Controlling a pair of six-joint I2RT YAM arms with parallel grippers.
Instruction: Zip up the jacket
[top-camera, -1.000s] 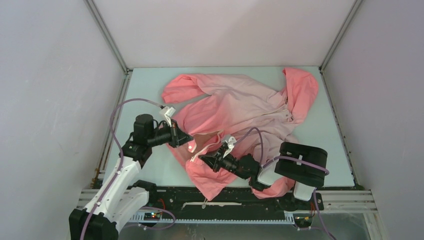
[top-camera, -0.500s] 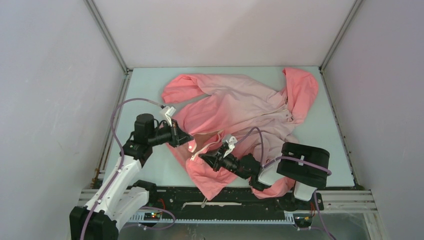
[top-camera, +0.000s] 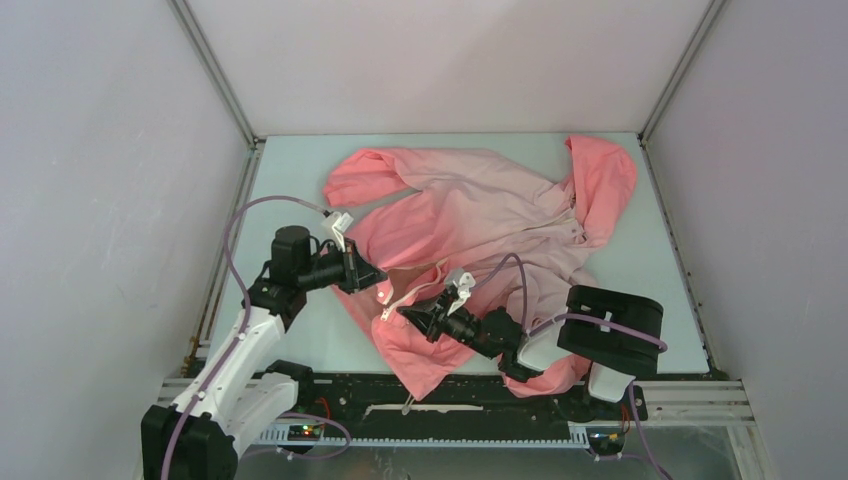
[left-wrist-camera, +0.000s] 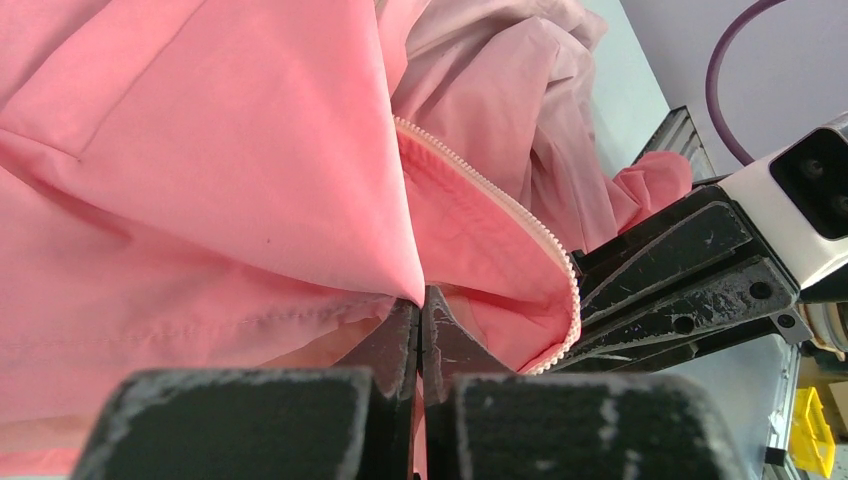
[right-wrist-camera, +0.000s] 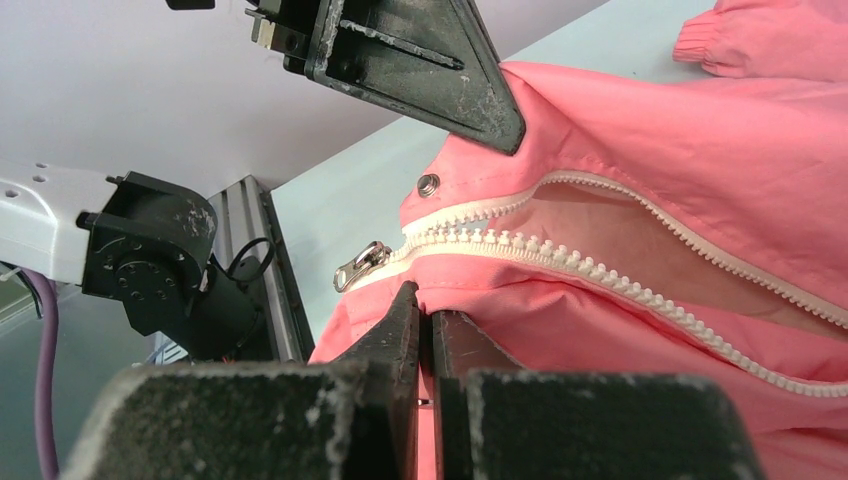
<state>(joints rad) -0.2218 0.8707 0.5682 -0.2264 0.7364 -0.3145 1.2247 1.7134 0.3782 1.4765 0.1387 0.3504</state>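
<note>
The pink jacket (top-camera: 480, 215) lies spread on the table, hood at the back right, front open near its bottom hem. My left gripper (top-camera: 380, 280) is shut on a fold of the jacket's left front edge (left-wrist-camera: 300, 180), pinching cloth beside the whitish zipper teeth (left-wrist-camera: 520, 215). My right gripper (top-camera: 402, 316) is shut on the coral cloth (right-wrist-camera: 620, 330) just below the other zipper row. The zipper strip (right-wrist-camera: 560, 255) gapes open in the right wrist view, with the metal zipper pull (right-wrist-camera: 362, 266) hanging at its bottom end beside a snap button (right-wrist-camera: 428, 184).
The table's pale surface (top-camera: 290, 180) shows round the jacket. A metal rail (top-camera: 460, 410) runs along the near edge. White walls close in the left, back and right sides. The left arm's purple cable (top-camera: 240, 225) loops over the table's left side.
Both grippers keep their hold on the jacket. Neither gripper has shifted noticeably, and the two front edges are no closer.
</note>
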